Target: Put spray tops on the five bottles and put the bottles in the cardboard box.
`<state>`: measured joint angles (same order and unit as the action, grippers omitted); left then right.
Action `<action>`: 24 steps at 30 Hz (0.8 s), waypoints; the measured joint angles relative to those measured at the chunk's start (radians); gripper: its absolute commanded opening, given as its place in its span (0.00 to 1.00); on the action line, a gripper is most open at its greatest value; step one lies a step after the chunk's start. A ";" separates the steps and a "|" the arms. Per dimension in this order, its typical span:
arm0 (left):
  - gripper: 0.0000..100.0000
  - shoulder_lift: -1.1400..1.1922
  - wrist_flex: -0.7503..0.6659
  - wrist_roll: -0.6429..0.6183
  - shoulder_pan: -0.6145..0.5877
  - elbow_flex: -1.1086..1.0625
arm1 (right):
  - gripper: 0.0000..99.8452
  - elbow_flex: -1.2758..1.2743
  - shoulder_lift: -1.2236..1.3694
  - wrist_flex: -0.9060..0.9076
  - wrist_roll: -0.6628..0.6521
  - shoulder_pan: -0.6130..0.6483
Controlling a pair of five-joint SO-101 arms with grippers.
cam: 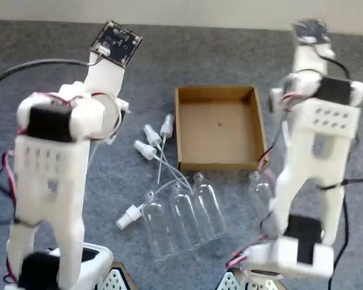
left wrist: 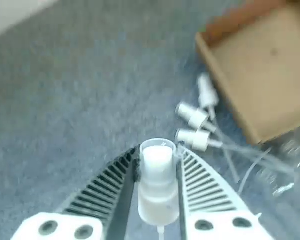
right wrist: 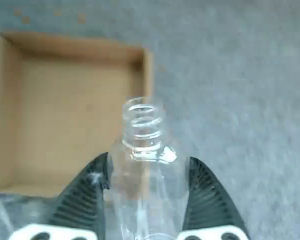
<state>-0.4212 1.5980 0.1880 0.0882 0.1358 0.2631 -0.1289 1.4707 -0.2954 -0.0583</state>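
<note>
Missing off-frame: base of bottle (right wrist: pixel 142 165).

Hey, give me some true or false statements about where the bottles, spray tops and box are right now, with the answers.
1. The cardboard box is empty. True.
2. The left jaws grip a bottle. False: they grip a spray top.
3. The bottle in the right jaws has no spray top on it. True.
4. The three bottles near the box stand upright. False: they lie on their sides, side by side.
5. Loose spray tops lie inside the box. False: they lie on the grey surface beside it.
</note>
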 measured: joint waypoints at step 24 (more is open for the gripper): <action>0.01 -0.081 -0.540 -0.318 0.367 0.192 | 0.00 -1.393 -1.303 -0.727 0.141 0.405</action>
<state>-0.5025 1.0579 -0.1297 0.4549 0.3276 -1.1301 -1.4316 0.7434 -0.1542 0.3468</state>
